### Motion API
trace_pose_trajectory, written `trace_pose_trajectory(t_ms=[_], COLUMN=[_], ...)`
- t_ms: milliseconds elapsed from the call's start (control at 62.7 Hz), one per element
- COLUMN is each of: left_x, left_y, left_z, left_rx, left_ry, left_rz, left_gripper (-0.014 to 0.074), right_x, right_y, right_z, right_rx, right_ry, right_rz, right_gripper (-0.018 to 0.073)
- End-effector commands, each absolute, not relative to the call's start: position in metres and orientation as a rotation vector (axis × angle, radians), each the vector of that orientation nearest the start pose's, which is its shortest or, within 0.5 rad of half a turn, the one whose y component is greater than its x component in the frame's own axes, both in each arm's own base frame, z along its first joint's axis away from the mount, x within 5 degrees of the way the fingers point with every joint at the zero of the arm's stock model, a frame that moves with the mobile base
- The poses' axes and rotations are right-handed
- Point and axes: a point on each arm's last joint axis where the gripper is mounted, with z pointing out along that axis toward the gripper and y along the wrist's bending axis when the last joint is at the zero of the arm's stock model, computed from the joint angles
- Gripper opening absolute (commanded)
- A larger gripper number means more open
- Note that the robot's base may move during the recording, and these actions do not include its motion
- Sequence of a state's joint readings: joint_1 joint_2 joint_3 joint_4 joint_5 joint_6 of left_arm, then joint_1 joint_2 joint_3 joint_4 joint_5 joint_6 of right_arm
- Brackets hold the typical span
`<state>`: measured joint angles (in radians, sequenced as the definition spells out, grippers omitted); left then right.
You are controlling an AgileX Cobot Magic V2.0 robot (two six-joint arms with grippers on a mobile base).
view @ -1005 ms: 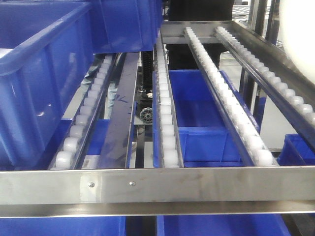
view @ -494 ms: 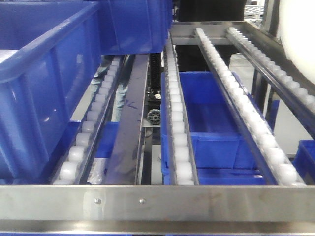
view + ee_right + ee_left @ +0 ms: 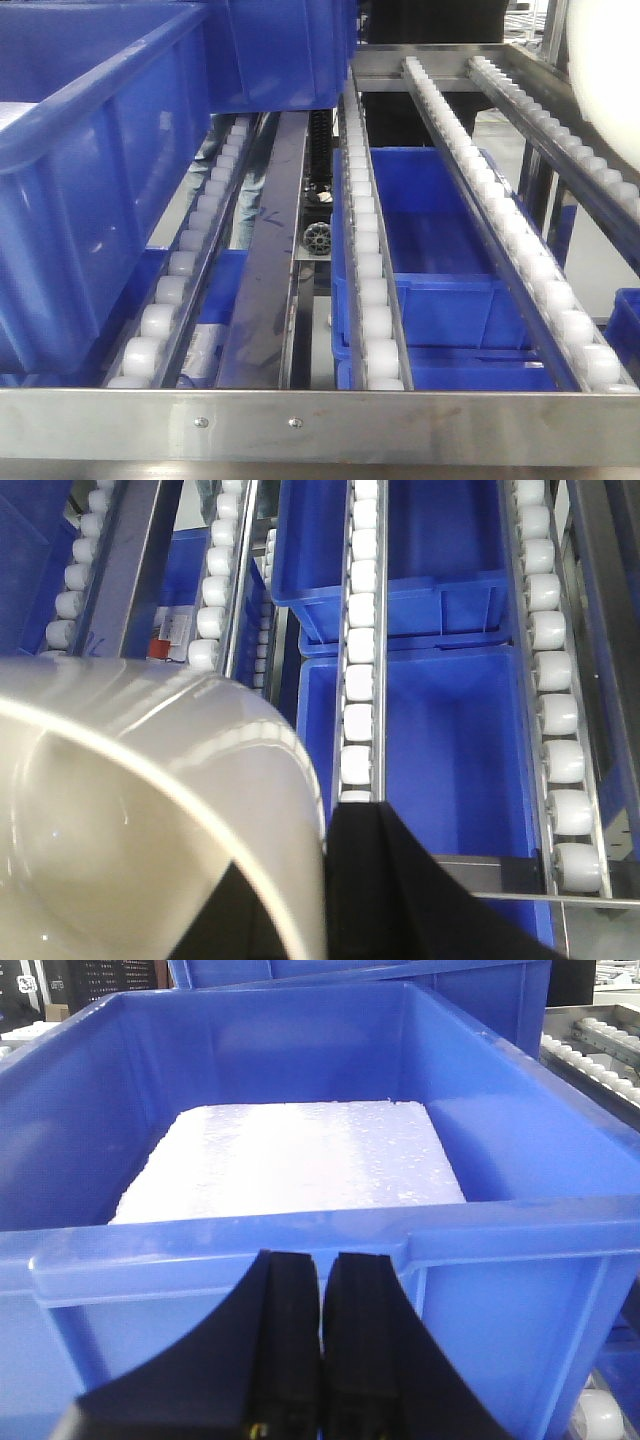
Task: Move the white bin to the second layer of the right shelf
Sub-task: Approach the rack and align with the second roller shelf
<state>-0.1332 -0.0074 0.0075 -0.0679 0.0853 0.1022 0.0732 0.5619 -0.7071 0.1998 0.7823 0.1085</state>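
The white bin is glossy cream plastic, rounded rim, smooth wall

Big blue crate is filling upper L of front view, w/ a 2nd blue crate sitting just behind it at top centre. In L wrist view a white slab is lying flat inside the big one. A lower blue crate is sitting open at centre-R, and a blue corner is poking in at R edge. Small grey ribbed wheel is showing mid-frame. Red-and-white label is showing upper L in R wrist view.
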Motion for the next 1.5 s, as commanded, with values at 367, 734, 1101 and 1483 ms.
trace_pose_trajectory(t_ms=[367, 734, 1101, 1483], left_x=[0.056, 0.056, 0.056, 0.056], left_y=[-0.008, -0.008, -0.008, -0.008], left_z=[0.199, 0.199, 0.199, 0.199], left_rx=[0.123, 0.123, 0.123, 0.123], left_ry=[1.502, 1.502, 1.502, 1.502], left_rz=[-0.09, -0.09, -0.09, -0.09], left_gripper=[0.0085, 0.0085, 0.0085, 0.0085], right_x=[0.101, 0.101, 0.102, 0.154], right_y=[0.019, 0.019, 0.019, 0.023], right_z=[0.354, 0.354, 0.356, 0.346], right_rx=[0.118, 0.118, 0.12, 0.146], right_ry=[2.01, 2.01, 1.988, 2.17], right_rz=[0.355, 0.355, 0.355, 0.343], right_gripper=[0.0057, 0.0057, 0.0057, 0.0057])
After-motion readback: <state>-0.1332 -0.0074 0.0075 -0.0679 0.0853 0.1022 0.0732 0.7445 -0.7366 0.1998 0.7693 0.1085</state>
